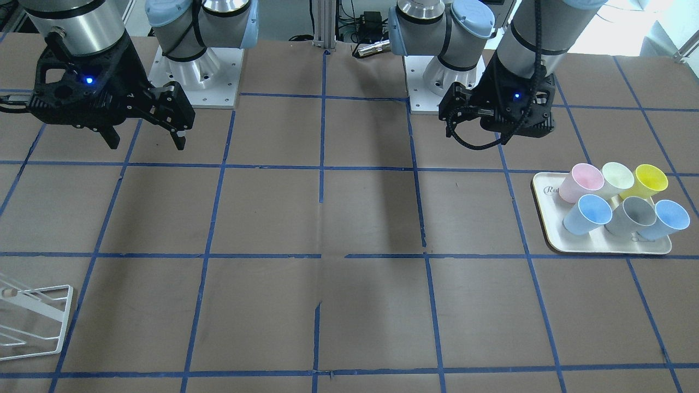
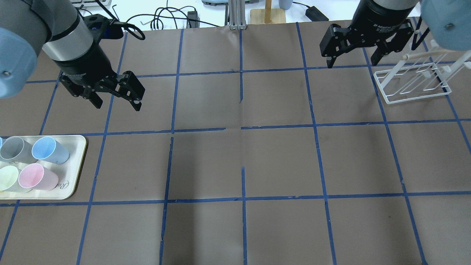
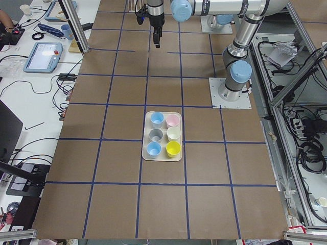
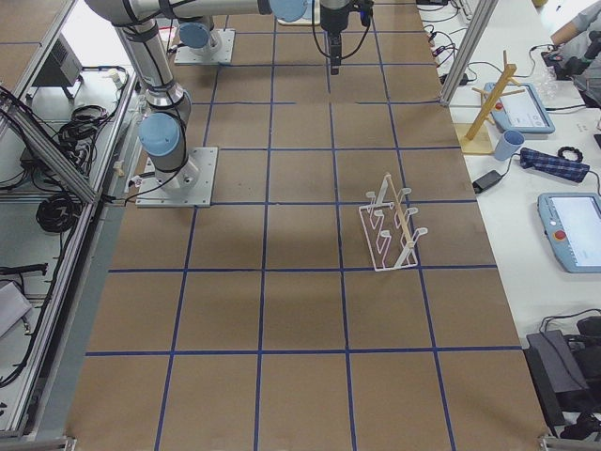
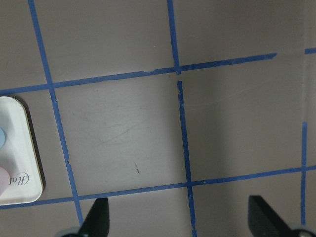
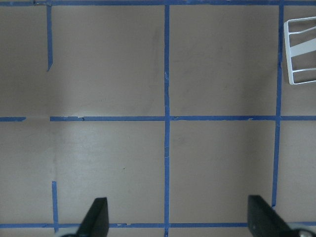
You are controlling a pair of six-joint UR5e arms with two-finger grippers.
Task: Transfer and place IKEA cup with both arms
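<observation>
Left gripper (image 2: 117,106) and right gripper (image 2: 352,63) hung spread wide and empty. We saw a blue cup (image 2: 49,150) on the tray (image 2: 79,162), left.

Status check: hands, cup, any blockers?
Open, empty: left hand near tray, right hand by white rack. Two blue IKEA cups upright on tray, untouched. Nothing seen between left hand and tray.

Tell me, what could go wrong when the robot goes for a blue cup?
1. The cups sit packed together on the tray. The open left claw could knock the grey cup, which is right beside the blue cup.
2. The rack is far across the table, near the right claw. If the cup is passed between claws, it might slip and fall.
</observation>
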